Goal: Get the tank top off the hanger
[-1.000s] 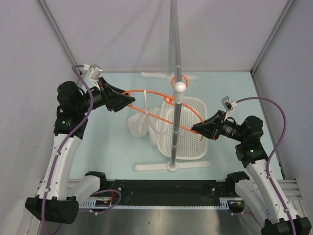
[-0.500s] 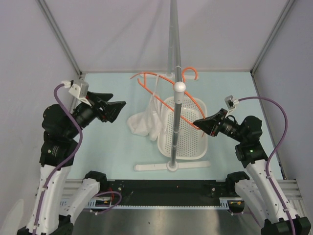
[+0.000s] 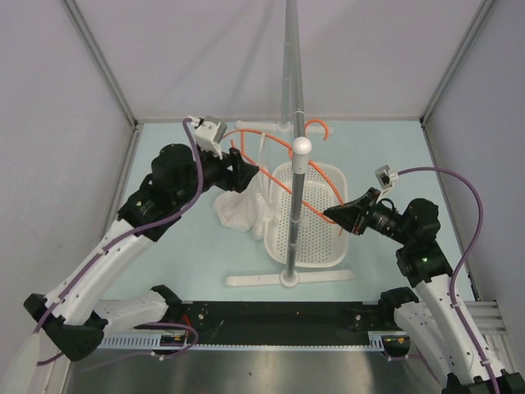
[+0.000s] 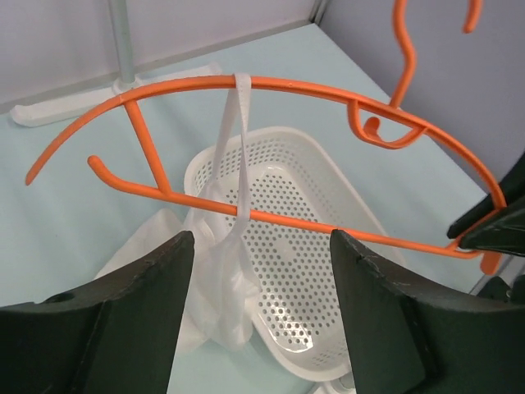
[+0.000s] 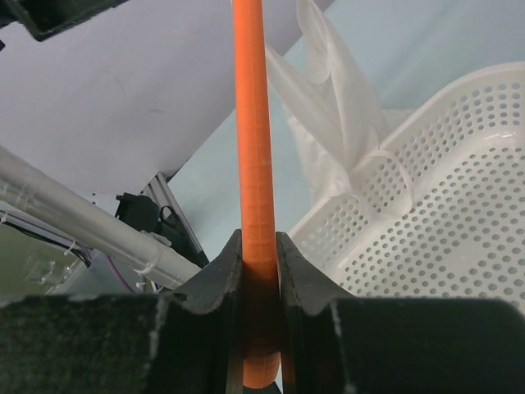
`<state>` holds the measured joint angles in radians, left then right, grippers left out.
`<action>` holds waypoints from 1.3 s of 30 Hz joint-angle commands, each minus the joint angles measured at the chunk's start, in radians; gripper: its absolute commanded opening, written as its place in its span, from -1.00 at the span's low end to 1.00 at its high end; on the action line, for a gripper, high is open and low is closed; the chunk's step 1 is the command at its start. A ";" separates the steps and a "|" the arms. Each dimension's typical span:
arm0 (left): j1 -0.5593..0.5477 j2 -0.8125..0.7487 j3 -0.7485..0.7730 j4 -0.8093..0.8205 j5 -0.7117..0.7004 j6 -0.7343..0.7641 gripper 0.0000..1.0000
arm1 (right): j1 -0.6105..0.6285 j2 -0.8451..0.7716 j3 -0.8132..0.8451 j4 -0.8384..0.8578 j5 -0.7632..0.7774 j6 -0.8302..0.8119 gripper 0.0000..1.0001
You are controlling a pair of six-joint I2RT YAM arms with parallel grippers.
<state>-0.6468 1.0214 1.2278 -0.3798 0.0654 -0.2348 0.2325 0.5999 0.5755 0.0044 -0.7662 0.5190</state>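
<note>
Left gripper (image 4: 261, 279) stands wide open and empty before the tank top (image 3: 236, 209), one strap looped over the hanger (image 4: 312, 85), body heaped by the basket (image 4: 320, 246); right gripper (image 5: 258, 246) pinches only the hanger's tip, so a snagging strap may twist it loose.

Pale green table (image 3: 180, 246): basket (image 3: 316, 234), tank top (image 3: 238, 209) heap, white stand base (image 3: 250, 280).
</note>
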 commanded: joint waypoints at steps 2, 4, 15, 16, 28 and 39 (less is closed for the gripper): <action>-0.036 0.061 0.084 0.028 -0.137 0.029 0.40 | 0.007 -0.029 0.057 0.019 0.008 -0.007 -1.00; -0.037 0.077 0.091 0.032 -0.148 0.028 0.33 | 0.007 -0.031 0.058 0.020 0.007 -0.007 -1.00; -0.036 0.160 0.127 0.070 -0.095 0.017 0.08 | 0.013 -0.040 0.058 0.011 -0.015 -0.002 -1.00; -0.037 0.169 0.136 0.070 -0.095 0.020 0.08 | 0.014 -0.041 0.057 0.011 -0.016 -0.001 -1.00; -0.036 0.247 0.190 0.059 -0.087 0.026 -0.46 | 0.016 -0.078 0.070 -0.044 -0.019 -0.004 -1.00; 0.047 0.244 0.334 -0.074 -0.179 0.035 -1.00 | 0.016 -0.153 0.041 -0.130 -0.027 -0.024 -1.00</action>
<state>-0.6601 1.2789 1.4658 -0.4084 -0.0689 -0.2050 0.2432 0.4950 0.5976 -0.1196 -0.7750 0.5117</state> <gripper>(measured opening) 0.006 0.192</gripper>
